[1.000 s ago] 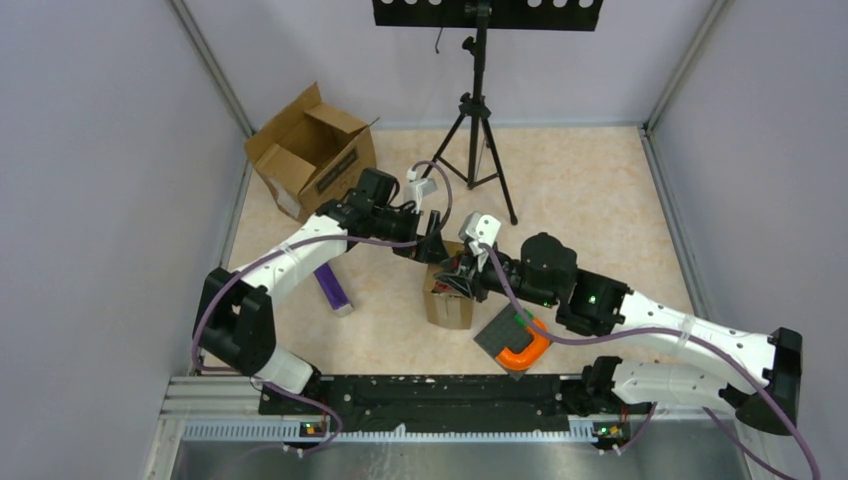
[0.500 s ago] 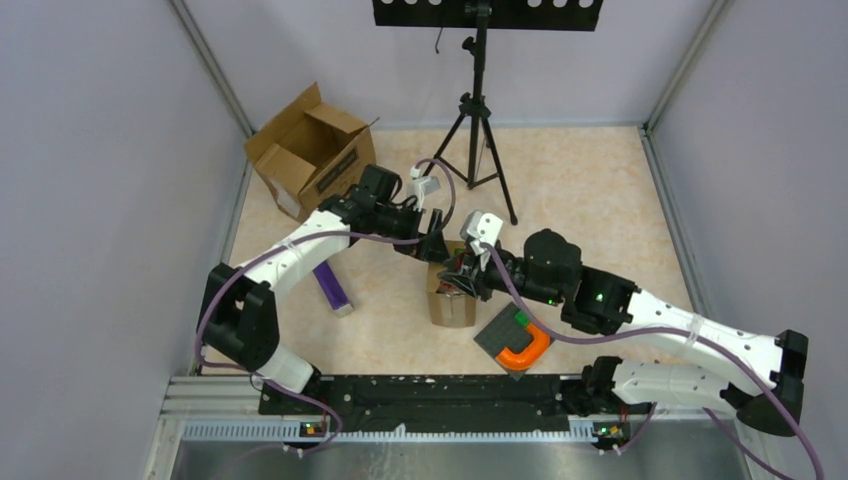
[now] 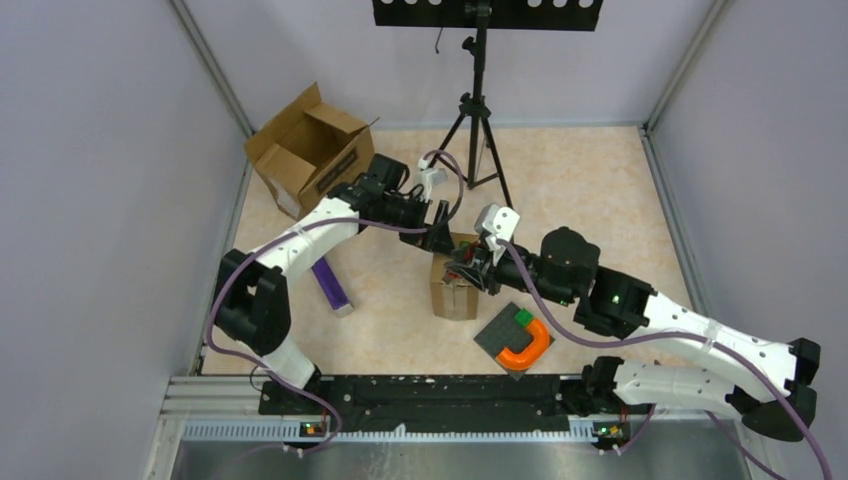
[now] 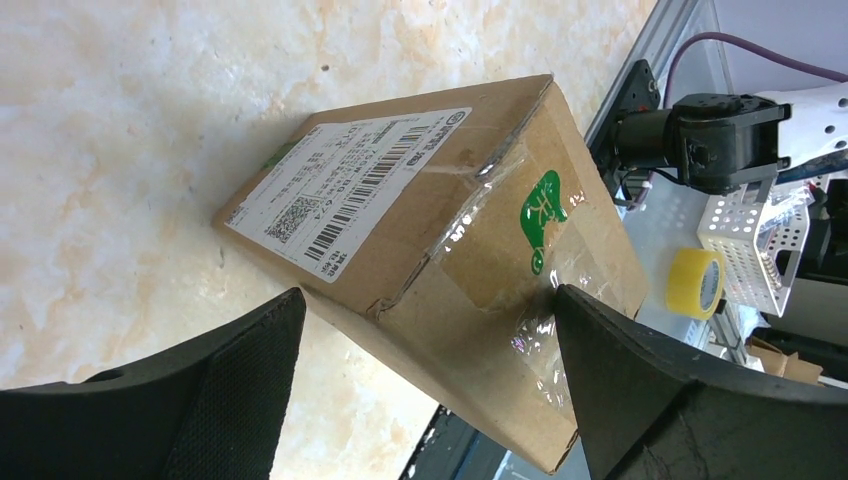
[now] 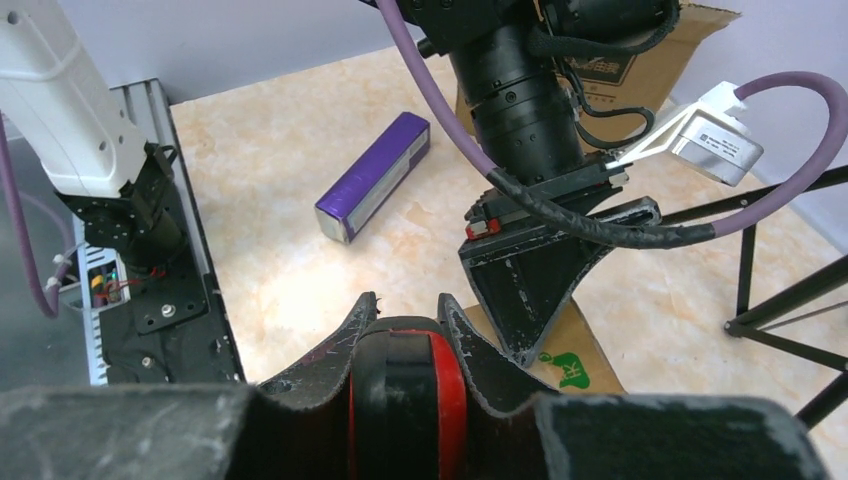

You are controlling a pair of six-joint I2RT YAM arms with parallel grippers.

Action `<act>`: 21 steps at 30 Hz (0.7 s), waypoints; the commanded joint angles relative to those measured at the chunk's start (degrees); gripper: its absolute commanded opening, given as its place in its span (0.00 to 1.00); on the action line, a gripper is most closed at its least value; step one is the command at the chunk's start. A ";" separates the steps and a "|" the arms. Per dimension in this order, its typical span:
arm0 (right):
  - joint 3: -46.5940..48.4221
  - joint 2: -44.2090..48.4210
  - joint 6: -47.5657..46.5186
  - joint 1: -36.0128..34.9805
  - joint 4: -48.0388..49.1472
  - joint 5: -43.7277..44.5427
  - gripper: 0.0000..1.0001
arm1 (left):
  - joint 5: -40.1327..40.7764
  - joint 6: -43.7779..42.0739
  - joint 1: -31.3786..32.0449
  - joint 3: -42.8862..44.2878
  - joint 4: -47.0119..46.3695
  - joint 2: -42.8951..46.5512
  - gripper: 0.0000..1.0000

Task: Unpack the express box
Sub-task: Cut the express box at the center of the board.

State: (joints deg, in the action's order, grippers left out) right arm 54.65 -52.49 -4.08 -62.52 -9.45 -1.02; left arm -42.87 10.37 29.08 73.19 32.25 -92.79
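Note:
The express box (image 3: 455, 298) is a small taped brown carton with a white label and a green logo, lying on the floor mid-scene. In the left wrist view the box (image 4: 440, 200) fills the middle of the frame. My left gripper (image 4: 428, 298) is open, with its jaws to either side of the box's taped end. From above, the left gripper (image 3: 441, 232) hangs over the box's far end. My right gripper (image 5: 407, 305) is shut on a black and red tool (image 5: 410, 390). It sits just right of the box top (image 3: 468, 272), facing the left gripper's finger (image 5: 530, 290).
A larger open cardboard box (image 3: 312, 150) stands at the back left. A purple box (image 3: 332, 285) lies left of the express box. A grey pad with an orange C-shaped piece (image 3: 515, 340) lies near the front. A black tripod (image 3: 478, 130) stands behind.
Both arms have shifted slightly right and away from the bases. The express box has moved a little with them. Neither gripper's opening has changed.

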 commanded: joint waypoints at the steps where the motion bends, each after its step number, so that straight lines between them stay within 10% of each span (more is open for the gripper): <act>1: 3.04 1.47 -1.37 -0.48 1.21 3.40 0.00 | 0.63 -3.87 0.90 3.95 0.23 -4.22 0.95; 21: -1.06 2.54 -0.17 1.34 1.50 1.31 0.00 | -2.73 -4.77 2.23 6.37 -0.17 -7.70 0.92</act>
State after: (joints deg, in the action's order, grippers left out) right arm 53.54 -50.00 -5.43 -61.49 -10.52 2.63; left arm -47.11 8.58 30.57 78.56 31.53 -98.91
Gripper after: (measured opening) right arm 0.205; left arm 0.928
